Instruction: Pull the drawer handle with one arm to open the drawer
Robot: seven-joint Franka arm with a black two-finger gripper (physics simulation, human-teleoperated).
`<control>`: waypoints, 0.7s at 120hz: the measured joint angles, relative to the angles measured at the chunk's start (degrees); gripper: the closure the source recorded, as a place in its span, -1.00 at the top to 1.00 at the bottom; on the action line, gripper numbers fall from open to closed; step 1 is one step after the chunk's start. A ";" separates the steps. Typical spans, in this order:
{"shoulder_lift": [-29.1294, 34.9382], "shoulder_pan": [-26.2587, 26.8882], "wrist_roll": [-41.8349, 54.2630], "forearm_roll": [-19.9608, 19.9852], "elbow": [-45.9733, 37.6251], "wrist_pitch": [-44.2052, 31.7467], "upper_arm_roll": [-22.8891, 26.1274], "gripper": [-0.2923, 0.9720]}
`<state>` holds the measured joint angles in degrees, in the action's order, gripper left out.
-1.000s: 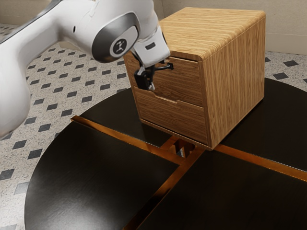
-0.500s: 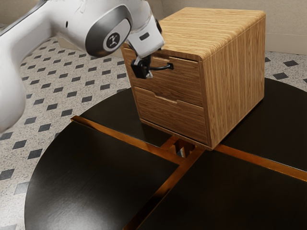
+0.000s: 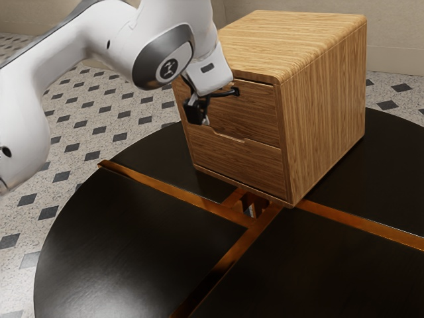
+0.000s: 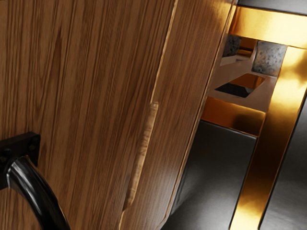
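Observation:
A bamboo-wood cabinet (image 3: 318, 99) stands on the round black table (image 3: 132, 252). It has two drawers on the face toward the exterior view's left. The top drawer (image 3: 248, 116) carries a black curved handle (image 3: 226, 92). Its front looks flush with the cabinet. My black gripper (image 3: 195, 112) hangs at the handle's near end, close against the drawer front. In the wrist view the handle (image 4: 31, 191) and its mounting plate (image 4: 19, 146) sit right by my hand, against the wood grain of the top drawer (image 4: 81, 86).
The lower drawer (image 3: 238, 159) has a notch pull (image 4: 141, 153) and no handle. Golden inlay strips (image 3: 225, 258) cross the table and meet under the cabinet's front corner. Tiled floor (image 3: 86, 112) lies beyond the table's edge.
My hand rose a little along the drawer front half a second ago and has come back down beside the handle. The cabinet and its drawers have not moved.

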<state>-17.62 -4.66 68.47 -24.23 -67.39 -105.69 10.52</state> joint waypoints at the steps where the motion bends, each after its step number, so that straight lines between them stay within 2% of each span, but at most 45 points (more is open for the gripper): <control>1: 0.00 0.00 0.00 0.00 -0.01 -0.02 -0.01 0.50; 30: 0.46 -0.25 -0.06 0.12 -1.70 -0.06 -0.08 0.55; 72: 7.31 0.00 -0.18 0.27 -9.83 0.18 -1.19 0.50; 84: 7.50 0.16 -0.19 0.20 -7.96 0.04 -0.97 0.50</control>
<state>-10.12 -4.50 68.28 -24.03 -75.35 -105.65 9.56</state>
